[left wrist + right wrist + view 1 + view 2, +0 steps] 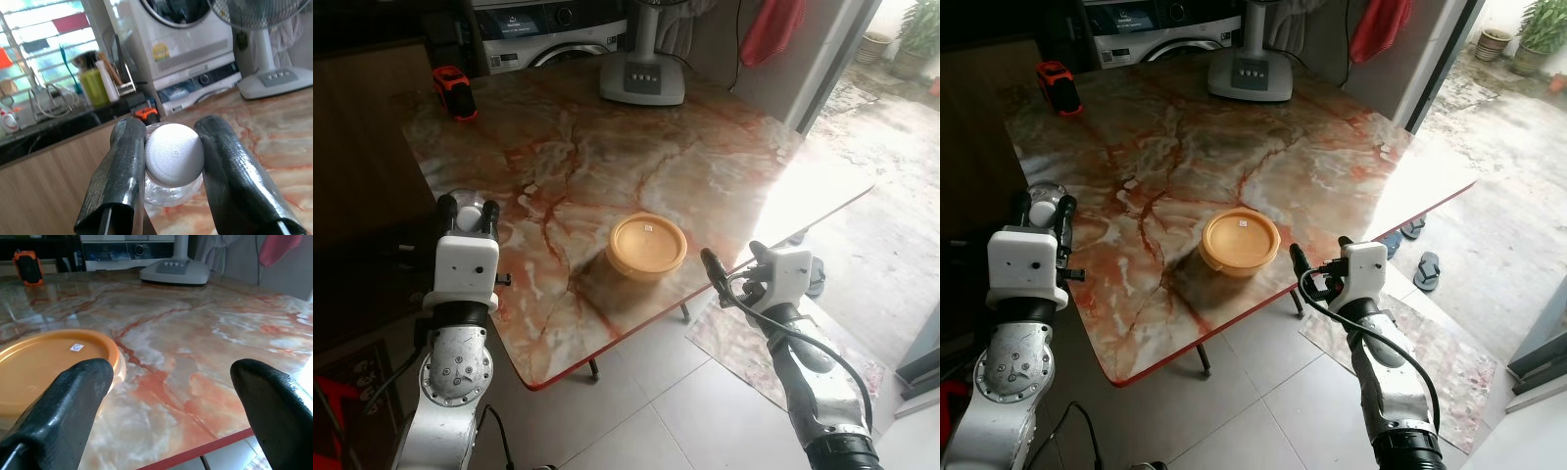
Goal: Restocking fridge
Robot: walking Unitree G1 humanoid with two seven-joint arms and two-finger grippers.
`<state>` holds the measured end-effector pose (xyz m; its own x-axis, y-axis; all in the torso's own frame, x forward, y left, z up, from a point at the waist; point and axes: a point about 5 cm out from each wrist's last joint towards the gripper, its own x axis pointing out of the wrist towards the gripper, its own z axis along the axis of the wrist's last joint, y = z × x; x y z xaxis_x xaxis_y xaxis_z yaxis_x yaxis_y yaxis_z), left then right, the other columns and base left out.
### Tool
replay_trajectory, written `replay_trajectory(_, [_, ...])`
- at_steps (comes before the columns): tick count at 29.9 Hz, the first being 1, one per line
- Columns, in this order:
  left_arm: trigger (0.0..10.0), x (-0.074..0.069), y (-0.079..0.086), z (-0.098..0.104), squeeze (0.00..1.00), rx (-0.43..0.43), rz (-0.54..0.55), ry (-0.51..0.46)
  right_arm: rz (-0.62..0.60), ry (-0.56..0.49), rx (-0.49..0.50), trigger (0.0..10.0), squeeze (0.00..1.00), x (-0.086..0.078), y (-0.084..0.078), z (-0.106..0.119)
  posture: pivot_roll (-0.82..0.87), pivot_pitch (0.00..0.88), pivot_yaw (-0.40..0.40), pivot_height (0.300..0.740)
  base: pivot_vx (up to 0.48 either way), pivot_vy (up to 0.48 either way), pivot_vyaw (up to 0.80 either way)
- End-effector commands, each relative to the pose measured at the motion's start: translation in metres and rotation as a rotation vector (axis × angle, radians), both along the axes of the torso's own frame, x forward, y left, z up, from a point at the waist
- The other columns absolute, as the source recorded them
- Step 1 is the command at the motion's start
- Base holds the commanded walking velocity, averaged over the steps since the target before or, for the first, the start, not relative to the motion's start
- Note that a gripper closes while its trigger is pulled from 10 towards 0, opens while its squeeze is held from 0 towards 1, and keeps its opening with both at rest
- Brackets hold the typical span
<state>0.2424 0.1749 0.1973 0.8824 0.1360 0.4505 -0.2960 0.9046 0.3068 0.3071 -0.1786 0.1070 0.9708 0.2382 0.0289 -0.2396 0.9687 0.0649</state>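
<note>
- Left gripper (171,161), at lower left of the head view, pinches a clear bottle (173,188) by its round, ribbed white cap (174,154).
- Right gripper (171,396) is spread wide at the table's near edge.
- A round orange lidded container (647,247) sits on the glossy veined marble table (607,137), centre of frame.
</note>
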Motion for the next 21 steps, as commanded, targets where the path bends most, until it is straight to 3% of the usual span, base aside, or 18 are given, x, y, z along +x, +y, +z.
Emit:
replay_trajectory(1, [10.0,-0.005,0.002,-0.003,0.00,0.021,0.017,-0.022,-0.031,-0.008,0.007,10.0,0.00,-0.002,-0.007,0.000,0.09,0.024,-0.085,0.740,0.000,0.000,0.00])
replay_trajectory(5, [10.0,-0.019,0.019,-0.015,0.00,0.011,0.066,0.013,-0.057,-0.020,-0.008,10.0,0.00,0.000,-0.017,0.003,0.10,0.033,-0.086,0.740,0.000,0.000,0.00])
replay_trajectory(9, [10.0,-0.026,0.028,-0.016,0.00,0.042,0.067,0.017,-0.080,-0.027,-0.001,10.0,0.00,0.005,-0.024,0.006,0.11,0.033,-0.086,0.740,0.000,0.000,0.00])
replay_trajectory(10, [10.0,-0.027,0.032,-0.019,0.00,0.084,0.052,0.024,-0.083,-0.031,-0.001,10.0,0.00,0.007,-0.025,0.007,0.11,0.037,-0.085,0.740,0.000,0.000,0.00])
replay_trajectory(12, [10.0,-0.027,0.038,-0.022,0.00,0.130,0.046,0.029,-0.087,-0.032,-0.002,10.0,0.00,0.008,-0.026,0.007,0.11,0.034,-0.088,0.740,0.000,0.000,0.00])
replay_trajectory(15, [10.0,-0.024,0.053,-0.024,0.00,0.118,0.085,0.031,-0.088,-0.029,-0.002,10.0,0.00,0.008,-0.026,0.005,0.09,0.034,-0.088,0.740,0.000,0.000,0.00])
replay_trajectory(21, [10.0,-0.019,0.051,-0.021,0.00,0.108,0.064,0.022,-0.098,-0.025,-0.007,10.0,0.00,0.006,-0.029,0.003,0.09,0.037,-0.085,0.740,0.000,0.000,0.00])
